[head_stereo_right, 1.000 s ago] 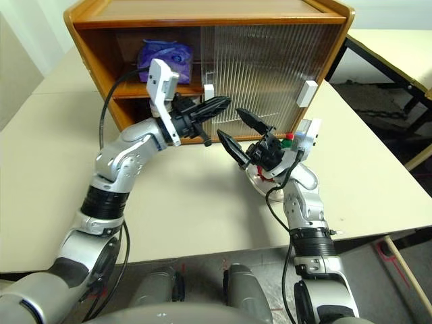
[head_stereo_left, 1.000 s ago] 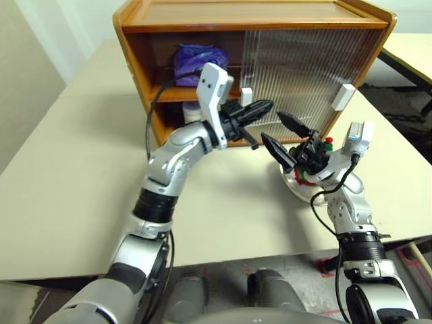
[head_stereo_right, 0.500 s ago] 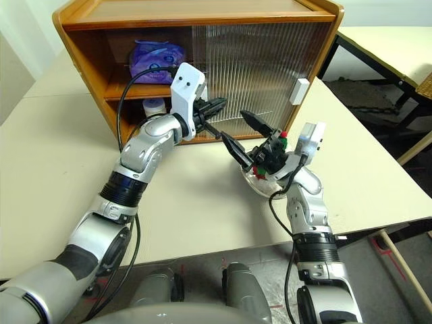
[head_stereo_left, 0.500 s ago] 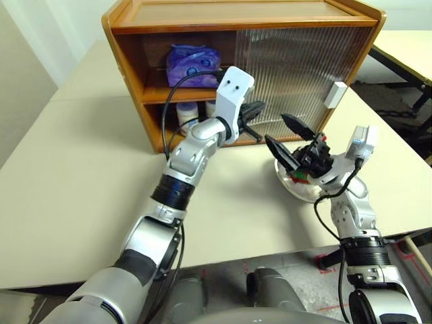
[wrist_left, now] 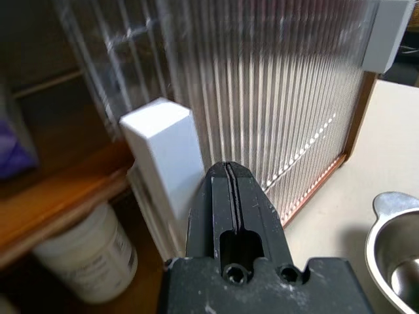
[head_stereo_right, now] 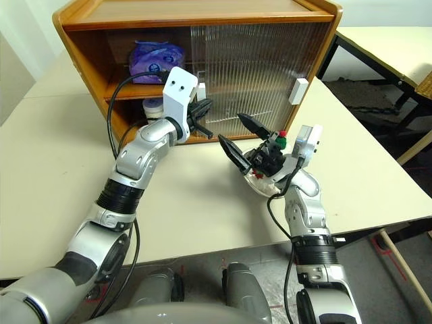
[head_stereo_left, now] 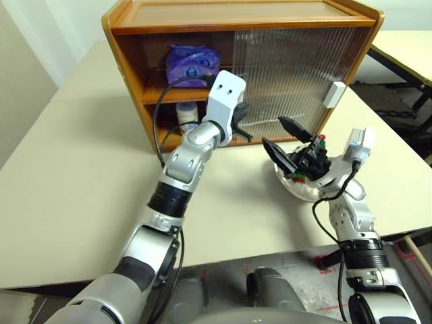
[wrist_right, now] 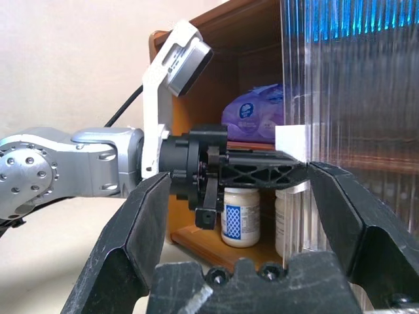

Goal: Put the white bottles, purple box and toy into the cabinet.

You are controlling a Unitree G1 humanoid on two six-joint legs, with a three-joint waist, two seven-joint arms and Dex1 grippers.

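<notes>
The cabinet stands at the 12 o'clock end of the table, its open bay toward 10 o'clock and the ribbed sliding doors covering the rest of the front. The purple box lies on the upper shelf inside the open bay. Below it, on the cabinet floor, stand the white bottles (two show side by side in the right wrist view, one partly behind the door edge). The left gripper has its jaws shut flat together, empty, their tip just beside the white handle at the edge of the inner door; whether it touches the handle I cannot tell. The right gripper hangs at about 3 o'clock from the left one, jaws spread wide and holding nothing, above a shallow metal dish on the table. The toy peeks out behind that gripper, red and green showing.
</notes>
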